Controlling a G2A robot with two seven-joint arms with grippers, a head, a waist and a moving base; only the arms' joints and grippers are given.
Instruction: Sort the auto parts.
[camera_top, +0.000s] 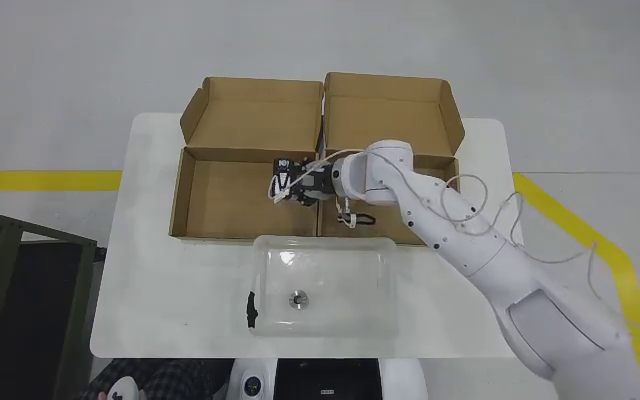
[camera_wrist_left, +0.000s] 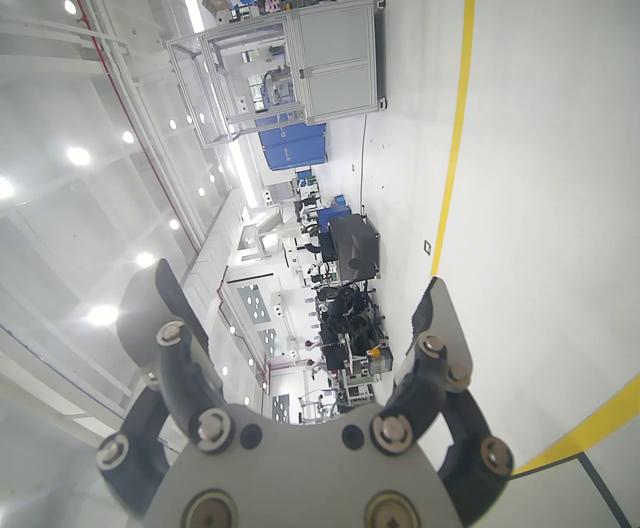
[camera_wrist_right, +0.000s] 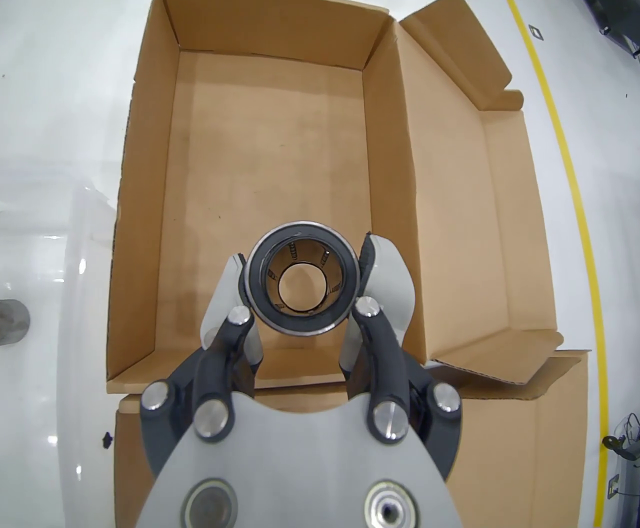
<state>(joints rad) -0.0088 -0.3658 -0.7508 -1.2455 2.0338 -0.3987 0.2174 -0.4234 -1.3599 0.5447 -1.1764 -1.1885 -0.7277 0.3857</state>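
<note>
Bearing (camera_wrist_right: 304, 239) sits gripped inside right end effector (camera_wrist_right: 306, 256).

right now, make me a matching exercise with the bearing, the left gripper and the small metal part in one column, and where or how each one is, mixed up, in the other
Things:
1. bearing
2. left gripper
3. metal part

Places or states:
A. lying in the clear bin
B. open, holding nothing
C. held by the right gripper over a box

Pairs: 1-C, 2-B, 3-A
</note>
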